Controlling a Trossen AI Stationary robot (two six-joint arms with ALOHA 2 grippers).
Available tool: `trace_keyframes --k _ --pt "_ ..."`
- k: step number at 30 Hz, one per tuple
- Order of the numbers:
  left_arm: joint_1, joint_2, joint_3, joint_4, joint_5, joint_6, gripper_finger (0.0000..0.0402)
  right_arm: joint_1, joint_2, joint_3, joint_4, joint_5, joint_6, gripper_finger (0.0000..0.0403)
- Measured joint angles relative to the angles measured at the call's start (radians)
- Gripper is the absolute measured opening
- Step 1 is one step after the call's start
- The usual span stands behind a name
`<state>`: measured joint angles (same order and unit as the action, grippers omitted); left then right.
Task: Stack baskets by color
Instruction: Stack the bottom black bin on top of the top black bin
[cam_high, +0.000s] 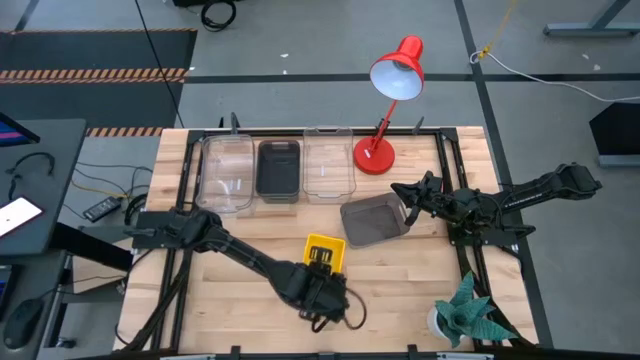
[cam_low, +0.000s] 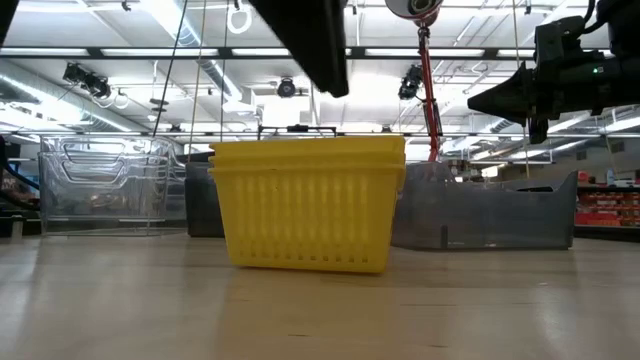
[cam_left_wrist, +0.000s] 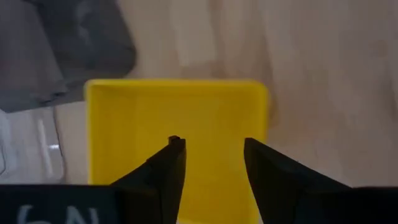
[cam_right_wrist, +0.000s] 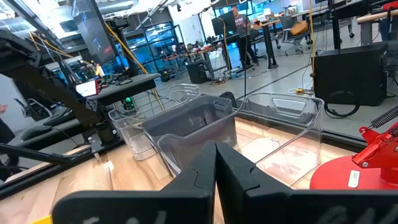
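A yellow basket (cam_high: 325, 250) stands on the table near the middle front. In the low view it shows two rims, one nested in the other (cam_low: 310, 205). My left gripper (cam_left_wrist: 211, 152) hangs open just above it, fingers pointing down over the inside of the basket (cam_left_wrist: 180, 109), apart from it. A grey basket (cam_high: 372, 220) sits askew to the right of the yellow one. My right gripper (cam_right_wrist: 216, 165) is shut and held level in the air above the grey basket's far right corner, touching nothing.
Along the far edge stand a clear basket (cam_high: 225, 170), a dark grey basket (cam_high: 278, 167) and another clear basket (cam_high: 328, 165). A red desk lamp (cam_high: 385, 100) stands beside them at the right. A green plant (cam_high: 470, 315) sits at the near right corner.
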<state>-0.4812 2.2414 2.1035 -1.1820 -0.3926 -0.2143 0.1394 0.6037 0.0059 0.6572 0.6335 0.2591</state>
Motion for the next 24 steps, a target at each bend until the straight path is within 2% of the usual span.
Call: trace_keyframes --k 3,5,10,15,24 --pt "0.033 0.000 0.016 0.084 0.003 -0.024 0.0154 0.000 0.000 0.000 0.000 0.000 0.000 0.0013" --pt "0.053 -0.001 0.017 0.120 0.007 0.014 0.0144 0.000 0.000 0.000 0.000 0.000 0.000 0.0013" --pt "0.114 0.000 0.015 0.116 -0.054 0.178 0.0129 0.000 0.000 0.000 0.000 0.000 0.000 0.0013" --pt "0.198 0.000 0.011 0.116 -0.059 0.330 0.0138 0.000 0.000 0.000 0.000 0.000 0.000 0.0013" --pt "0.288 0.012 -0.087 0.165 -0.066 0.677 0.0144 0.000 0.000 0.000 0.000 0.000 0.000 0.0013"
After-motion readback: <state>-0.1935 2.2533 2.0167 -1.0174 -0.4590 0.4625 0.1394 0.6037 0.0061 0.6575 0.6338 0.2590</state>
